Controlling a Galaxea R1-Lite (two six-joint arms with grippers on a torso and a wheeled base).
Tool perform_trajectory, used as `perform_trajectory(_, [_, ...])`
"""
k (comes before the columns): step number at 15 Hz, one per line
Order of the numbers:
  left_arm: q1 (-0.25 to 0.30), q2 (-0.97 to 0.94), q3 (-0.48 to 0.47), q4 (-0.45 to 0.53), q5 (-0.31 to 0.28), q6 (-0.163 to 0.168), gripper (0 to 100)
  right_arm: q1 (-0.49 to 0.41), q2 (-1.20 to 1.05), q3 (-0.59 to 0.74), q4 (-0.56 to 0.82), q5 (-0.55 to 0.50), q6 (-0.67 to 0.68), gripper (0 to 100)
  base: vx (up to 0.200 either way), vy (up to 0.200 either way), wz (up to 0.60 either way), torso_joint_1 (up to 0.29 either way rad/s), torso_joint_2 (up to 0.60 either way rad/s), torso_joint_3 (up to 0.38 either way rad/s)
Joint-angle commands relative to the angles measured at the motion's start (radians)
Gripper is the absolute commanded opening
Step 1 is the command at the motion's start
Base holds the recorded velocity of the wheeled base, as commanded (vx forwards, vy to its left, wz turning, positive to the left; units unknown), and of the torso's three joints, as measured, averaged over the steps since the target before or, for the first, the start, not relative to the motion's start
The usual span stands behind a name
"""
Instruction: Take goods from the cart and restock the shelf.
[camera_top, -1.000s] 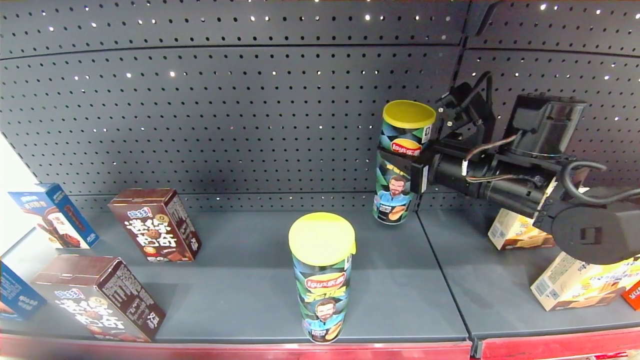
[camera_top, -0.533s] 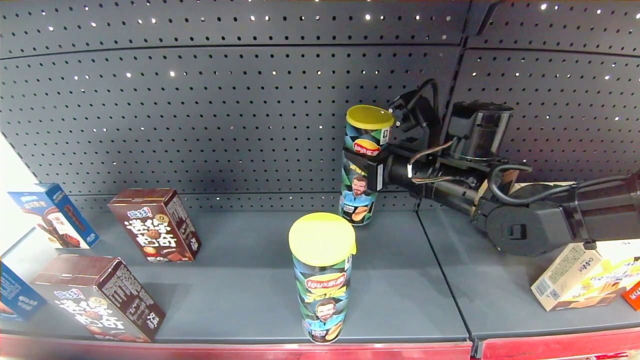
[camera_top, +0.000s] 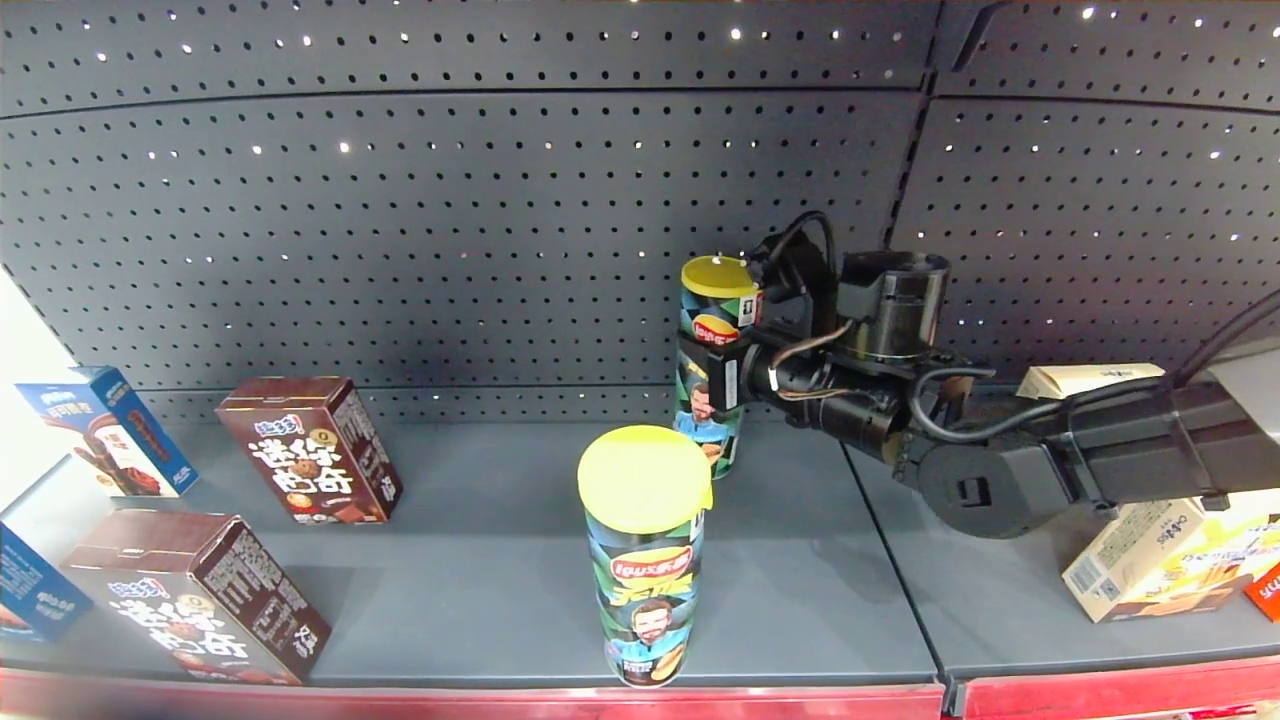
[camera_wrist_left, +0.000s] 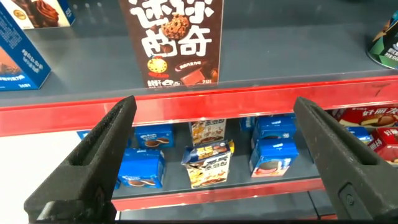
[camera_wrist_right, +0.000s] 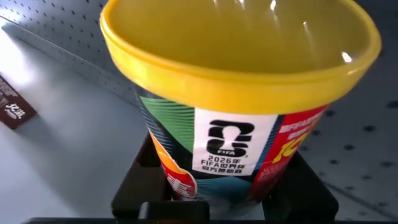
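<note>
My right claw (camera_top: 722, 372) is clamped round the middle of a tall printed chip can with a yellow lid (camera_top: 712, 318), held upright just behind and slightly right of the twin can (camera_top: 645, 560) that stands at the front of the grey shelf (camera_top: 480, 560). The twin can's lid hides part of the held can's base, so I cannot tell whether it touches the shelf. Well left of the twin can stand two dark brown cookie boxes (camera_top: 310, 450) and some blue boxes (camera_top: 110, 430). Far right of it lie cream and yellow cartons (camera_top: 1160, 560). My right arm (camera_top: 1050, 460) reaches in from the right of the twin can, roughly level, wrist towards the perforated back panel (camera_top: 450, 250). My left claw (camera_wrist_left: 214, 155) hangs empty, fingers spread, below the shelf's red lip (camera_wrist_left: 249, 96), left of the twin can.
</note>
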Motion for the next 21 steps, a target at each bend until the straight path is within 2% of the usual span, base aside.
perform_trajectory(1, [0.0, 0.002, 0.0, 0.0, 0.0, 0.0, 100, 0.004, 0.023, -0.01, 0.0, -0.001, 0.001, 0, 0.0, 0.0, 0.0, 0.0, 0.0, 0.0])
perform_trajectory(11, [0.0, 0.002, 0.0, 0.0, 0.0, 0.0, 100, 0.033, 0.08, -0.062, -0.002, 0.01, -0.002, 0, 0.0, 0.0, 0.0, 0.0, 0.0, 0.0])
perform_trajectory(21, [0.0, 0.002, 0.0, 0.0, 0.0, 0.0, 100, 0.044, 0.081, -0.054, 0.008, 0.013, -0.005, 0, 0.0, 0.0, 0.0, 0.0, 0.0, 0.0])
